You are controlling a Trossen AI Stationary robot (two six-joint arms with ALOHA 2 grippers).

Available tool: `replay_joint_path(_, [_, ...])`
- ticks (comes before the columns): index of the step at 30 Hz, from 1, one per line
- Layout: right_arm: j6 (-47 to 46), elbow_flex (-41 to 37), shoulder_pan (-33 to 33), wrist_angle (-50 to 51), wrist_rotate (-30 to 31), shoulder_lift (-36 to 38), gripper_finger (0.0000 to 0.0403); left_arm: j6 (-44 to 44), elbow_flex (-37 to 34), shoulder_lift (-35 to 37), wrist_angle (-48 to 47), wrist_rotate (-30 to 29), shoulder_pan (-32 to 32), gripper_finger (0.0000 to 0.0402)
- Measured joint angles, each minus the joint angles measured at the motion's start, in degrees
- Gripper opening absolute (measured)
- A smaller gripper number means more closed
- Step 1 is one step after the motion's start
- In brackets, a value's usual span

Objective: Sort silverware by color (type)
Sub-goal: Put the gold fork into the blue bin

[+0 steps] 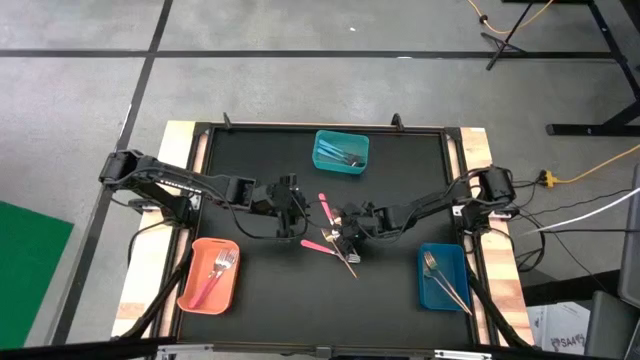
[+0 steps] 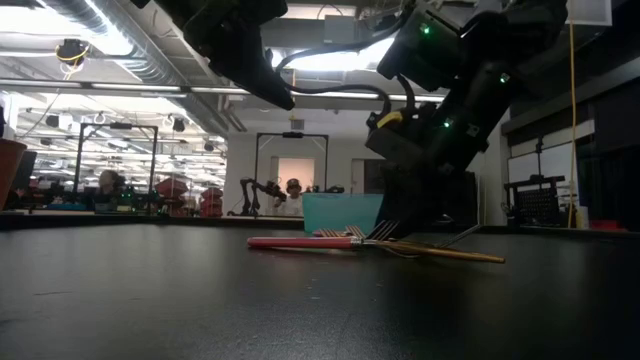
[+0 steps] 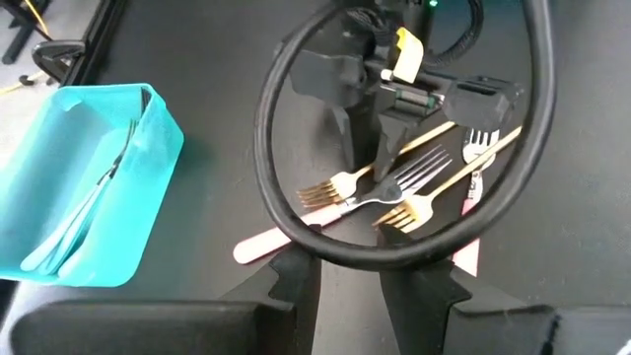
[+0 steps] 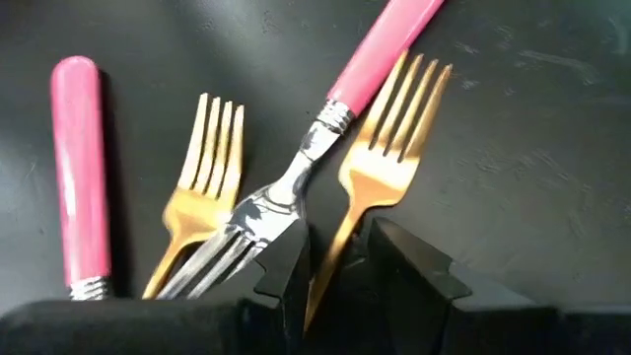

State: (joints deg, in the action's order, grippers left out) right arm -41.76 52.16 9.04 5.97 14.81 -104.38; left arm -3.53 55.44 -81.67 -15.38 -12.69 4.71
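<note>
Several forks lie crossed in a pile at mid-table (image 1: 338, 240): two gold forks (image 4: 392, 113) (image 4: 202, 168), a silver-headed fork with a pink handle (image 4: 380, 44), and another pink handle (image 4: 79, 177). My right gripper (image 1: 350, 228) (image 4: 333, 258) stands over the pile, pointing down, open around one gold fork. My left gripper (image 1: 293, 205) (image 3: 350, 286) hovers just left of the pile with a narrow gap between its fingers and nothing in it. My right gripper has its open fingers either side of the gold fork's thin neck (image 4: 337, 237), just behind the head. The fingers come from above, pointing down, and lie across the fork. The fork rests flat on the table among the others, its handle (image 2: 460, 256) running out along the tabletop.
A teal bin (image 1: 341, 151) with blue-handled pieces sits at the far edge. An orange bin (image 1: 208, 275) with pink forks is near left, a blue bin (image 1: 443, 277) with gold forks near right. A black cable loop (image 3: 296, 227) hangs before the left wrist camera.
</note>
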Motion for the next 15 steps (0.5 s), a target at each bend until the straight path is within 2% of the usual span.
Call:
replay_joint_path(7, [0.0,0.1,0.0,0.5,0.7,-0.7,0.0106,0.0,0.0,0.0,0.0,0.0,0.0,0.0095])
replay_joint_path(15, [0.0,0.1,0.0,1.0,0.7,-0.7,0.0036,0.0,0.0,0.0,0.0,0.1,0.0,0.0095])
